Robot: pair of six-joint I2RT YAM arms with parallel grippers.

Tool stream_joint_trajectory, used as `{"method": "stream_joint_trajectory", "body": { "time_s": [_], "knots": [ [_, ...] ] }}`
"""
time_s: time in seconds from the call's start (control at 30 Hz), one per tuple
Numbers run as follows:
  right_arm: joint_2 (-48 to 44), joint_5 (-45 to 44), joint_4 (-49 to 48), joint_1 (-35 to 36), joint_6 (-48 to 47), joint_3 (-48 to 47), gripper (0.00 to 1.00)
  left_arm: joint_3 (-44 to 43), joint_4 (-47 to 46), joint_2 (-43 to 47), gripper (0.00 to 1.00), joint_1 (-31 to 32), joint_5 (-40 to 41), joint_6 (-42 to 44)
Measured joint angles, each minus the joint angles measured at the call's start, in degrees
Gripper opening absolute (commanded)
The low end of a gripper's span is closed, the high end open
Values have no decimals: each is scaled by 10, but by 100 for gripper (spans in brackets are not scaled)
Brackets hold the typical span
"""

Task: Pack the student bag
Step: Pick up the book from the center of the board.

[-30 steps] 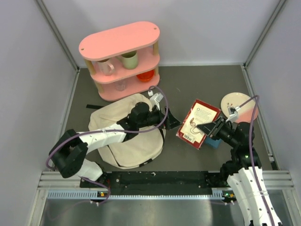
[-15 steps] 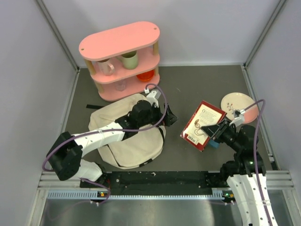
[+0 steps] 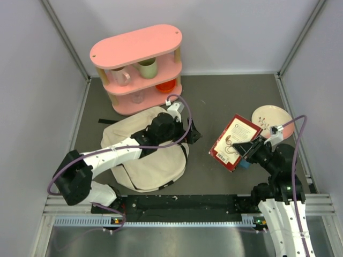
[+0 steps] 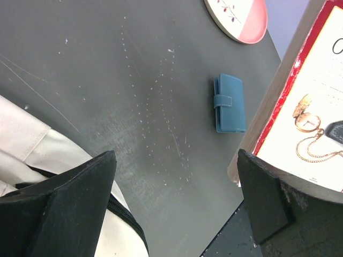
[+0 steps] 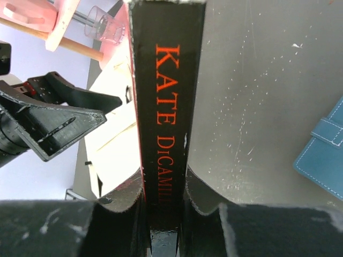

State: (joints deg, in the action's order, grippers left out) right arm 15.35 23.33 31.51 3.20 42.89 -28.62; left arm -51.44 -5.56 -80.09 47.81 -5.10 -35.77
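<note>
The cream student bag (image 3: pixel 143 156) lies at the left centre, its dark zipper edge showing in the left wrist view (image 4: pixel 126 222). My left gripper (image 3: pixel 192 132) is open and empty, reaching out over the bag's right edge; in its own view (image 4: pixel 177 198) bare table shows between the fingers (image 4: pixel 69 209). My right gripper (image 3: pixel 247 150) is shut on a red-edged book (image 3: pixel 234 141) and holds it tilted above the table. Its own view (image 5: pixel 163 209) shows both pads clamped on the black spine (image 5: pixel 166 107). The book also shows in the left wrist view (image 4: pixel 308 118).
A blue wallet (image 3: pixel 245 164) (image 4: pixel 229 103) (image 5: pixel 321 155) lies on the table under the book. A pink-and-white plate (image 3: pixel 270 115) (image 4: pixel 238 16) sits at the right. A pink shelf (image 3: pixel 138 69) with cups, a glass (image 5: pixel 104 32) and a bowl stands behind the bag.
My right gripper has carried the book slightly right and turned it slightly clockwise. My left gripper has shifted a little left at the bag's edge, still open.
</note>
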Motion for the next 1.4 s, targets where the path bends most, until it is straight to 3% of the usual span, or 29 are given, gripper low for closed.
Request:
{"method": "stream_joint_trajectory", "body": {
  "time_s": [0.3, 0.57, 0.77, 1.07, 1.4],
  "knots": [
    [3, 14, 9, 0, -34, 0, 0, 43, -37, 58, 98, 1, -4, -3],
    [10, 84, -8, 0, -30, -2, 0, 109, -85, 139, 99, 2, -9, -20],
    [10, 160, -115, 0, 24, 48, 0, 84, -95, 122, 99, 2, -38, -10],
    [43, 285, -317, 0, 129, 125, 0, 76, -206, 28, 99, 3, -146, -23],
    [98, 415, -423, 2, 138, 134, 0, 72, -303, -8, 98, 3, -209, -42]
  ]
}}
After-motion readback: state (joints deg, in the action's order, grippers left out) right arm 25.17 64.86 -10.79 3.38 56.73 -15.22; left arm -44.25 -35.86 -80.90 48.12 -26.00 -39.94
